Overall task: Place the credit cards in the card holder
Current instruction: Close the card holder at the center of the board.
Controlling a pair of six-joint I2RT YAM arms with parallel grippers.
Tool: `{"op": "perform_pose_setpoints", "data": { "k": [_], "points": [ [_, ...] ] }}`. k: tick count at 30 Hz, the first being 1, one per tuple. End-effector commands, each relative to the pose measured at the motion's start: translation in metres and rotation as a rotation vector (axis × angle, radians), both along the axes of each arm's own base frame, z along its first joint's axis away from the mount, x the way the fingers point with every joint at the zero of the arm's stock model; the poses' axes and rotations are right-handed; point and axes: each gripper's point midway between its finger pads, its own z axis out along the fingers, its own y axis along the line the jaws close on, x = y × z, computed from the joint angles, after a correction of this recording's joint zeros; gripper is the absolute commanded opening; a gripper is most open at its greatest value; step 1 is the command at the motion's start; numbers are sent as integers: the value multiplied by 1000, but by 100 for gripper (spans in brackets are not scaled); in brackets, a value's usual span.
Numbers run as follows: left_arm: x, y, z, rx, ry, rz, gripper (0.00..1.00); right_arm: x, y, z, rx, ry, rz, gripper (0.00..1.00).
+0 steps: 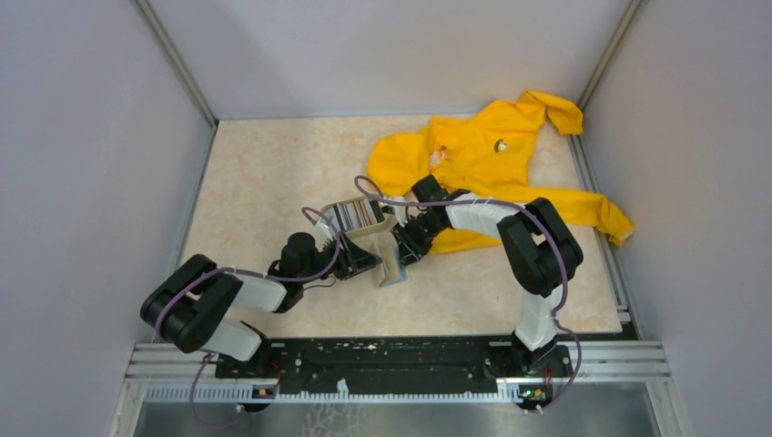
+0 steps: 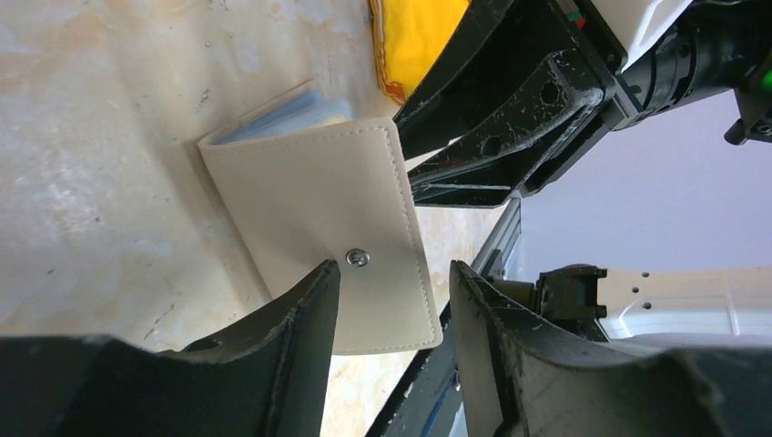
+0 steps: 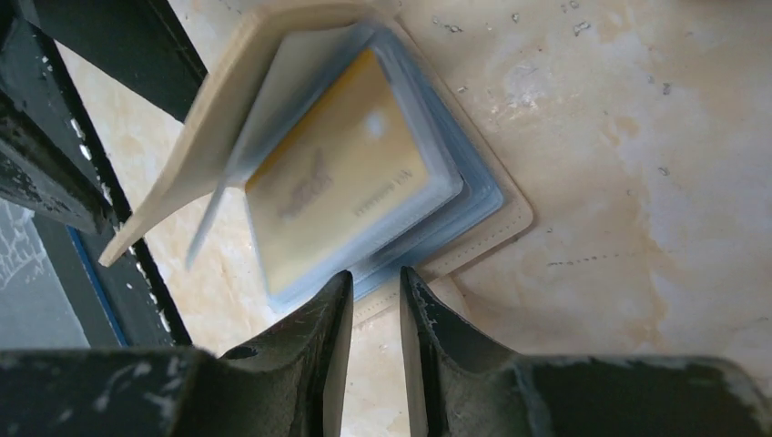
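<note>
The card holder is a beige wallet standing open on the table between both grippers. In the left wrist view its beige flap with a metal snap reaches into the gap of my left gripper, whose jaws stand wide apart. In the right wrist view the holder shows clear blue-tinted sleeves, one with a yellow card inside. My right gripper hovers at the sleeves' edge, jaws a narrow gap apart with the holder's edge showing between them. No dark grey or light blue card shows in the holder.
A yellow jacket lies at the back right, partly under the right arm. A striped box sits just behind the left gripper. The right gripper is close to it. Grey walls enclose the table.
</note>
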Motion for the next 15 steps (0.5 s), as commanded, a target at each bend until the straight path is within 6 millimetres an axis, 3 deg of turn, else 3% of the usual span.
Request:
{"op": "perform_pose_setpoints", "data": {
  "k": [1,8,10,12,15],
  "points": [
    [3,-14,18,-69,-56,-65,55,16,7,39,57,-136,27,27],
    [8,-18,12,-38,-56,-63,52,32,-18,80,104,-291,30,32],
    [10,-20,10,-24,-57,-62,50,34,-26,87,134,-305,24,37],
    [11,-22,7,-4,-54,-62,49,35,-31,82,121,-306,13,44],
    [11,-25,2,31,-51,-65,48,41,-38,66,57,-293,-8,46]
  ]
}}
